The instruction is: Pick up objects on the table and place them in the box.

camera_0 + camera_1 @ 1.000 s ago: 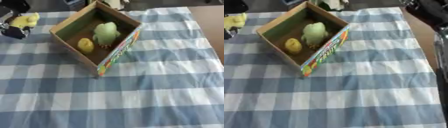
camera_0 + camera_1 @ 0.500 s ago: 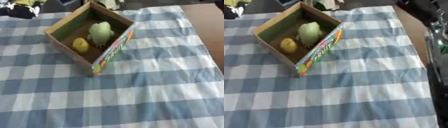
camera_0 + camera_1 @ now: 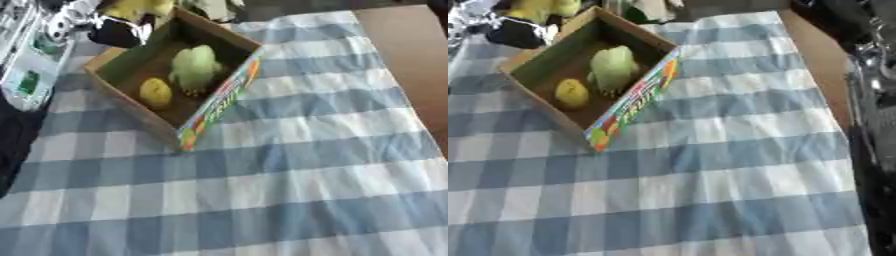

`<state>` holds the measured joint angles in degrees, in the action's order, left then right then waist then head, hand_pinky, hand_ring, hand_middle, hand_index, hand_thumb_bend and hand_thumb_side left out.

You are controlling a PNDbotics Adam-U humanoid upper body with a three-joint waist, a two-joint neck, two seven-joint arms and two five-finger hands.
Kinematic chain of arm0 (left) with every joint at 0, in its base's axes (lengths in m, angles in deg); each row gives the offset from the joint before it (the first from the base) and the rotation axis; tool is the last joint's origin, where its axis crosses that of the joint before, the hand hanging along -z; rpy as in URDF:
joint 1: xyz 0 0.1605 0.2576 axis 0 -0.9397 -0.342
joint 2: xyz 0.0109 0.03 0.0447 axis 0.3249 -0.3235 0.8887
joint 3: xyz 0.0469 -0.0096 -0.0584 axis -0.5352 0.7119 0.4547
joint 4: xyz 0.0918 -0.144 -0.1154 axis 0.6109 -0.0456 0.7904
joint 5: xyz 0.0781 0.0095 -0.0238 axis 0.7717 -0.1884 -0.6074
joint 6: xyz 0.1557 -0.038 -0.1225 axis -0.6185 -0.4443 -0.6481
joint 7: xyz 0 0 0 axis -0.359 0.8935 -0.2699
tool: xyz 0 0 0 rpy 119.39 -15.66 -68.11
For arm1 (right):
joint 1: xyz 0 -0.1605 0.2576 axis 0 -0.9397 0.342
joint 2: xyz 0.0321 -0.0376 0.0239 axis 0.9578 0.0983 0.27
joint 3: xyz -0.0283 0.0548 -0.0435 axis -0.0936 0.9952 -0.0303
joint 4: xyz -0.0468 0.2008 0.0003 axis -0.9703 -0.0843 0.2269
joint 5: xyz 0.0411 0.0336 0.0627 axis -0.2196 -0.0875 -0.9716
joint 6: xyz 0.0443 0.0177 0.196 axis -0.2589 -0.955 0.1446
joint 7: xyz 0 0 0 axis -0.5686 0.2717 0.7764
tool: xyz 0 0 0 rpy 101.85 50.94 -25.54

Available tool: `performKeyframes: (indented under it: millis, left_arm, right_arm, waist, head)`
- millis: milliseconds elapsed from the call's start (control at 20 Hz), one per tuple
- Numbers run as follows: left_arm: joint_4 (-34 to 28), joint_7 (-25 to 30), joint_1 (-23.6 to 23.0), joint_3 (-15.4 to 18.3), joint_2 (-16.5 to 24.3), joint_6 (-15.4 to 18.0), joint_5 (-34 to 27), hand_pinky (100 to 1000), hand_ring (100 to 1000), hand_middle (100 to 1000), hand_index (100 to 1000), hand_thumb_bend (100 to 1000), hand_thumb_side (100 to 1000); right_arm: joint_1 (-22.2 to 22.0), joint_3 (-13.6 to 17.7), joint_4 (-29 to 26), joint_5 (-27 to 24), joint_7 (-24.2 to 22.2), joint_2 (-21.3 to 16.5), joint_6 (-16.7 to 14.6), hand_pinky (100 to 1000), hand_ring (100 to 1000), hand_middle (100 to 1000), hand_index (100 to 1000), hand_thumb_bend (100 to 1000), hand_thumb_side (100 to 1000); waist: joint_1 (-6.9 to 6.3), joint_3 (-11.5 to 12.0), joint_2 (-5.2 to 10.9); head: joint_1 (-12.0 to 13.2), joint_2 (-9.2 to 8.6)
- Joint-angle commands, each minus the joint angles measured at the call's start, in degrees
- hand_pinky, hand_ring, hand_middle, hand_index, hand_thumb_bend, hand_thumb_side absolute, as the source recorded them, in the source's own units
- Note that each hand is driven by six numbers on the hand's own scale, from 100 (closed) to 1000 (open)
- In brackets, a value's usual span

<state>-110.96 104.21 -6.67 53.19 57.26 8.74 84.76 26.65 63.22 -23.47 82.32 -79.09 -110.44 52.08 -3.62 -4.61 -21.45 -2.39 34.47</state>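
Cardboard box (image 3: 219, 102) askew, green (image 3: 194, 67), yellow pieces (image 3: 155, 92) inside

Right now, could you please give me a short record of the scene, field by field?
surface: blue and white checked cloth
box: open cardboard box, printed front wall, upper left of the cloth
in box: pale green object and small yellow object
left hand: dark hand at the box's far left corner, with a yellow object; grip unclear
right hand: at the right edge of the view
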Motion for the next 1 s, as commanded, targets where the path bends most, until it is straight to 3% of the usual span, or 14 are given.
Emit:
performKeyframes:
  millis: [50, 650, 750, 800, 850, 950, 1000]
  left_arm:
    - [1.85, 0.02, 1.68, -0.57, -1.19, 0.6, 1.42, 383, 583, 517, 636, 100, 285]
    - [12.45, -0.36, 1.9, -0.66, -4.03, 1.33, 8.73, 448, 657, 603, 713, 100, 256]
    - [12.79, 0.49, 1.91, -0.79, -4.05, 1.83, 9.42, 517, 730, 701, 813, 100, 248]
    - [12.75, 1.3, 1.87, -0.91, -4.09, 2.28, 9.44, 634, 840, 836, 941, 100, 191]
    - [12.47, 2.59, 1.86, -1.04, -4.14, 3.03, 9.32, 679, 875, 861, 965, 100, 195]
    - [11.35, 5.01, 2.02, -0.96, -3.96, 4.42, 9.43, 775, 953, 946, 1000, 223, 447]
    - [10.71, 5.85, 2.12, -0.8, -3.8, 4.78, 9.75, 802, 973, 980, 1000, 355, 648]
  right_arm:
    - [0.65, -0.04, -1.23, -0.34, -0.02, -0.4, 0.36, 834, 833, 495, 847, 448, 782]
    - [0.65, -0.14, -1.5, -0.43, -0.34, -0.17, 0.7, 835, 833, 494, 847, 448, 784]
    - [0.64, -0.1, -1.46, -0.4, -0.36, -0.22, 0.69, 835, 833, 494, 848, 448, 784]
    - [0.64, -0.08, -1.45, -0.39, -0.36, -0.24, 0.69, 835, 834, 494, 848, 449, 784]
    - [0.63, -0.06, -1.44, -0.38, -0.36, -0.24, 0.68, 835, 834, 494, 848, 450, 784]
    - [0.59, -0.06, -1.4, -0.38, -0.42, -0.26, 0.66, 835, 833, 494, 848, 449, 784]
    - [0.58, -0.04, -1.38, -0.38, -0.41, -0.26, 0.65, 835, 833, 493, 848, 449, 784]
  waist:
    - [0.09, -0.09, 1.79]
    - [-0.11, -0.31, 1.5]
    - [-0.09, -0.27, 1.43]
    - [-0.08, -0.26, 1.4]
    - [-0.06, -0.27, 1.36]
    - [-0.01, -0.23, 1.34]
    - [0.0, -0.21, 1.36]
  head:
    - [0.25, -0.18]
    - [0.5, -0.74]
    - [0.5, -0.74]
    - [0.5, -0.73]
    - [0.5, -0.73]
    - [0.49, -0.65]
    - [0.52, -0.64]
